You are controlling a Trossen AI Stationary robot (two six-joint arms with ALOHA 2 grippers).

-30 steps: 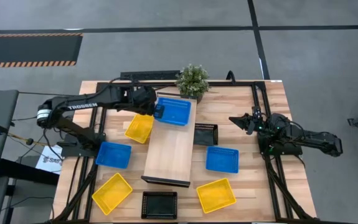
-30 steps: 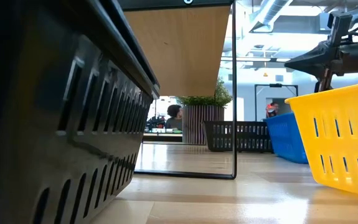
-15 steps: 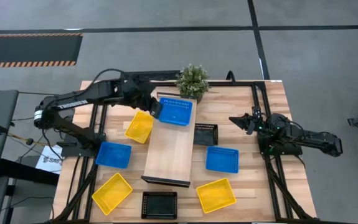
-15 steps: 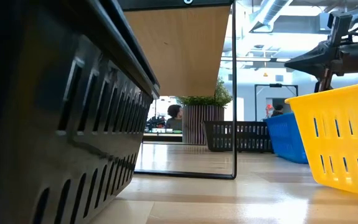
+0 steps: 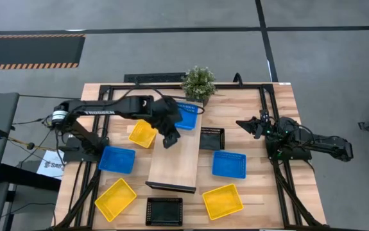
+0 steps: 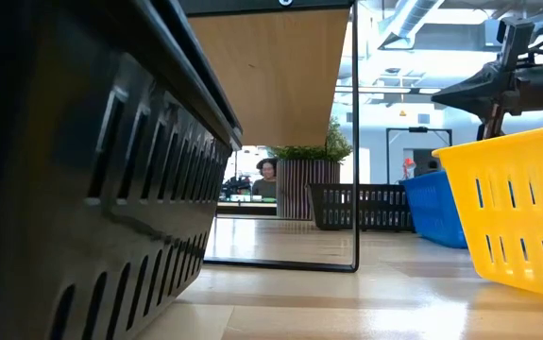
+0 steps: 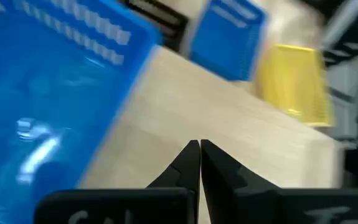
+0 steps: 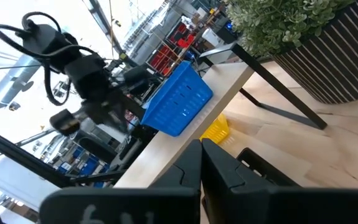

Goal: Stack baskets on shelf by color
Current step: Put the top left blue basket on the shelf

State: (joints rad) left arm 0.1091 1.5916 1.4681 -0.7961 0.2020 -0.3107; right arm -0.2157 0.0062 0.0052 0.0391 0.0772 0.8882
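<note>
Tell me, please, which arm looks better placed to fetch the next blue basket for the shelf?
Probably the left. Its gripper, shut and empty, hovers over the shelf beside the blue basket there, near the blue basket on its side of the table. The right gripper waits shut by the table's right edge.

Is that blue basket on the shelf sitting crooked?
A little. The blue basket sits at the plant end of the shelf, turned slightly askew to the plank's edges. Nothing is spilled or broken. The left gripper is shut, empty, beside it.

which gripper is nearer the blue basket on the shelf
Left. The left gripper hangs over the shelf right beside the blue basket, jaws shut and empty. The right gripper waits off past the shelf's right side, farther away.
</note>
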